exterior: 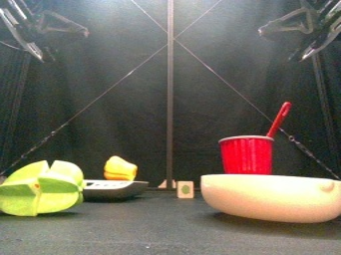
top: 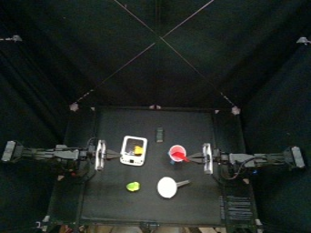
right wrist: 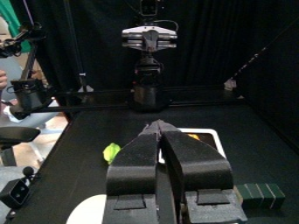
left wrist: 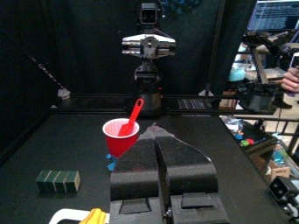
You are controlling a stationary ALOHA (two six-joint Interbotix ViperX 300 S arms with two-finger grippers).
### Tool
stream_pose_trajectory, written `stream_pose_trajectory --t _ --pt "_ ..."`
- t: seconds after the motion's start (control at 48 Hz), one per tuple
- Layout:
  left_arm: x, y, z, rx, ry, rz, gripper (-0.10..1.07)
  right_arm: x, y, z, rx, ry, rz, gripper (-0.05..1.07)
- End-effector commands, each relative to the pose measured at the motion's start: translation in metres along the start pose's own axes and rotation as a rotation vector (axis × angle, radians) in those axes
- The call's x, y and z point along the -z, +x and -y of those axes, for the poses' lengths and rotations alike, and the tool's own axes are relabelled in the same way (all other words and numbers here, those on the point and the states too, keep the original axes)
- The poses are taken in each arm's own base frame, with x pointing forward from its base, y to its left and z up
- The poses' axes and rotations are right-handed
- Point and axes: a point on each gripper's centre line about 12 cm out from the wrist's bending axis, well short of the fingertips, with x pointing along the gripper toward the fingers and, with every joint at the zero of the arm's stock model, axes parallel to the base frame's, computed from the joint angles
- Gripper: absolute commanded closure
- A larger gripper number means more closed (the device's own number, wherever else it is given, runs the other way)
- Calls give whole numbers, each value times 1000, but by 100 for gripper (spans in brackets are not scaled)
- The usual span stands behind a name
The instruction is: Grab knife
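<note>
Far left of the tabletop [top: 109, 118], the left arm rests at the edge, its claw [left wrist: 160, 147] clenched on nothing and well clear of everything. Next over is a white tray [top: 126, 157] lying flat with a yellow piece [top: 137, 148] on it. Toward the front edge from the tray sits a green wedge-shaped object [top: 134, 187], on its own and touching nothing. A row of small dark green blocks [left wrist: 56, 181] shows in the left wrist view, lying flat on the tabletop apart from the rest. Near the middle at the front is a white bowl [top: 166, 187] with a short handle on its rim. Just behind it and slightly right stands a red cup [top: 177, 153], upright. I take the knife to be the red utensil [exterior: 280, 118] standing tilted in that cup, handle leaning out over the rim; its lower end is hidden inside, so I can't confirm a blade. Cup and bowl are near each other, but from above I can see they don't touch. Far right, the right arm rests at the opposite edge, mirroring the left, with its claw [right wrist: 160, 129] also clenched, empty and pointing toward the cup but well apart from it.
</note>
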Motion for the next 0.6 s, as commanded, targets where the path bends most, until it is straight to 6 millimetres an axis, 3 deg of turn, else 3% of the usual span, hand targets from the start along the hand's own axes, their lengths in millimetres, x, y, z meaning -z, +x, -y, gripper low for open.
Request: stream_pose_trajectory --t 0.0,0.125,0.375,0.583 --pt "-7 3 2 8 -5 20 105 -8 7 6 30 25 3 99" --pt "-5 3 4 19 -7 11 98 -13 22 16 81 86 -52 97" --pt "-2 3 11 52 -8 -6 98 -17 66 24 114 194 -303 96" --pt "4 2 11 55 -2 -54 97 -18 88 17 78 244 -649 96"
